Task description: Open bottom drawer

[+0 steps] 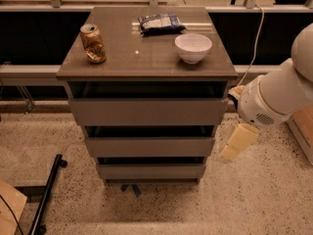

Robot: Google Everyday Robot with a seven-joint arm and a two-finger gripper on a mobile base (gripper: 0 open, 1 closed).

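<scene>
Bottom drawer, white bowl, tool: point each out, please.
bottom drawer (151, 171): camera view, centre of its front panel.
white bowl (193, 54): camera view, front of its outer wall.
tool (234, 146): camera view, cream lower end, right of the bottom drawer and higher up.

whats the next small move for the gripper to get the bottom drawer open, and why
Probably lower the gripper and swing it left toward the bottom drawer. It hangs off to the right, apart from the fronts and about level with the middle drawer, while the bottom drawer looks shut.
</scene>
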